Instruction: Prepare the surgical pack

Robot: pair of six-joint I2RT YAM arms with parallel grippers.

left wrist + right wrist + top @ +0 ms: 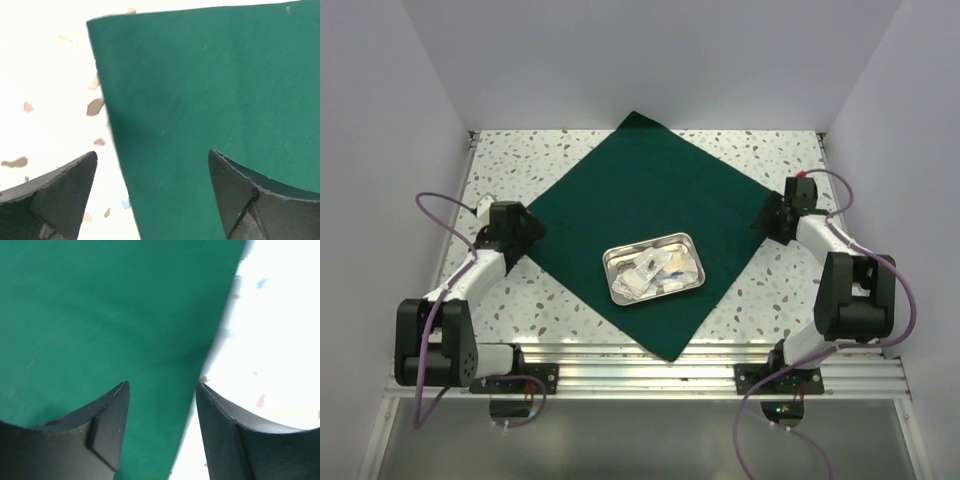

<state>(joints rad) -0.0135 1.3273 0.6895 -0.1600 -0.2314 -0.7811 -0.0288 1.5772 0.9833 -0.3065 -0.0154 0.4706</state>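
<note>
Left wrist view: black fingers (65, 190) of the left gripper (151, 160) stand wide apart. They straddle the left edge of the dark green square fabric drape (620, 190) and hold nothing.

Right gripper (161, 387): jaws partly apart over the drape's right edge. Nothing is pinched that I can see.

The drape lies flat, set as a diamond on the speckled white table (770, 290). A shiny rectangular steel tray (650, 243) of white packets (655, 272) rests on its near half.

Step, as judged: taking the two side corners for folding.
- Bring each gripper down at its corner until one finger slips under the edge.
- Pinch cloth only.
- Lift both sides in step so you don't drag the tray.
</note>
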